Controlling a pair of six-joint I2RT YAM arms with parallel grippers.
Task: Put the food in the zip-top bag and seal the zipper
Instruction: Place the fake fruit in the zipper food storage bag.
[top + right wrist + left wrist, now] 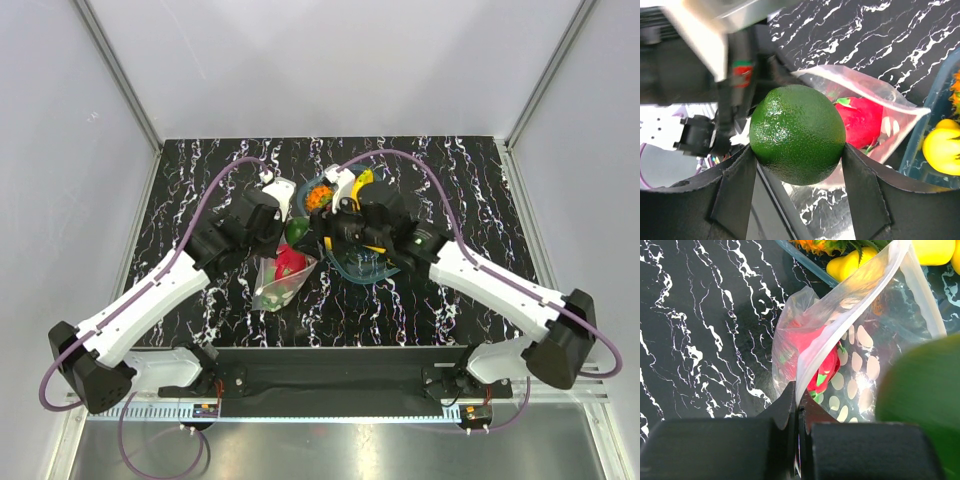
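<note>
My left pincer (797,407) is clenched on the zip-top bag (860,360). It pinches one lip right at the zipper (850,315) and holds it up off the black marble table (700,315). The reason for that hold, as I judge it, is to prop the mouth open toward my other arm. Low in the pouch lies the dragon fruit (812,345), pink-red with green scales, so one piece of the food is already inside. Close by the open mouth, my right pincer (797,150) grasps a green lime (797,120) across its widest part, a finger flat against each side (a round glossy thing would squirt out of a shallower grip). The lime is not yet in the bag, and I cannot tell whether it hangs squarely over the opening. Further right sits the teal basket (914,145), just beside the bag's far corner, with a yellow fruit (942,147) in it waiting its turn. The zipper stands apart along all I can see; sealing it has to wait until the fruit is in.
</note>
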